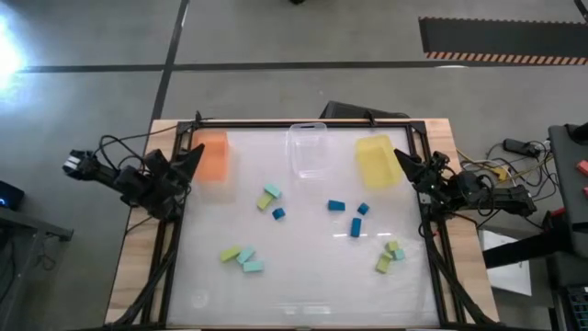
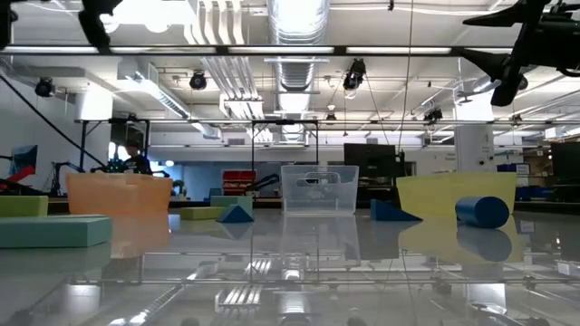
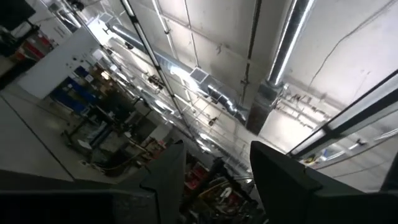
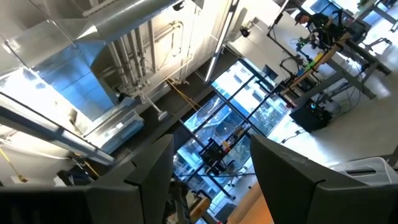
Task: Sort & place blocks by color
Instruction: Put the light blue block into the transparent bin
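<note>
Small blocks lie flat and scattered on the white table top: a yellow-green and teal pair (image 1: 269,198), a blue block (image 1: 278,213), three blue blocks around (image 1: 355,226), a yellow-green and teal group (image 1: 242,258) and another group (image 1: 390,256). My left gripper (image 1: 193,156) is raised at the table's left edge beside the orange tray (image 1: 213,154). It is open and tipped up toward the ceiling, with nothing between its fingers (image 3: 217,180). My right gripper (image 1: 404,164) is raised at the right edge beside the yellow tray (image 1: 377,161), also open and empty (image 4: 211,180).
A clear tray (image 1: 310,150) stands at the far middle between the orange and yellow trays. A black frame (image 1: 303,123) runs around the table top. Cables and gear lie off the table to the right (image 1: 514,147). Bare white surface lies along the near edge.
</note>
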`<move>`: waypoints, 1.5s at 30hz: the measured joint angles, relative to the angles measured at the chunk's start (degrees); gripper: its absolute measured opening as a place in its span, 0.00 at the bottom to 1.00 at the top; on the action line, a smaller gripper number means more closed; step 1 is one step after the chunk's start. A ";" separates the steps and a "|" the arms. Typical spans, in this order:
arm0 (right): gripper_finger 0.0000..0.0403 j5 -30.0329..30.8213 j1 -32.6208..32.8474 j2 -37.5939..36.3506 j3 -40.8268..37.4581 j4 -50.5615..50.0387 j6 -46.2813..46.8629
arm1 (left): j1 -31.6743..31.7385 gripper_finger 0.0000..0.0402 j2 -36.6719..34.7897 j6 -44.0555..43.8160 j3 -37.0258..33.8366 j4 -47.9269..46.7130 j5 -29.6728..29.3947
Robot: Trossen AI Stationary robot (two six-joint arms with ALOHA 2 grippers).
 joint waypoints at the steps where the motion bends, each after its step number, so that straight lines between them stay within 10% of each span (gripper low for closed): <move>1: 0.50 0.00 0.00 0.00 0.00 -0.02 -0.02 | 0.00 0.41 1.78 1.64 1.80 -0.16 -0.18; 7: 0.50 0.00 0.00 0.00 0.00 -0.44 -0.02 | 0.00 0.41 8.43 7.06 13.12 -10.67 -1.48; 14: 0.50 0.00 0.01 0.00 0.00 -0.50 -0.02 | 2.07 0.41 14.65 -7.35 26.54 -51.14 0.06; 21: 0.50 0.00 0.00 0.00 0.00 -0.54 -0.02 | 10.76 0.41 22.77 -18.05 37.70 -83.57 22.62; 30: 0.50 -0.01 0.01 0.00 0.00 -0.63 -0.02 | 25.54 0.41 34.73 -0.75 40.58 -87.40 52.38; 45: 0.50 -0.02 0.00 0.00 0.00 -0.66 -0.02 | 34.53 0.41 54.31 29.01 40.56 -87.52 57.76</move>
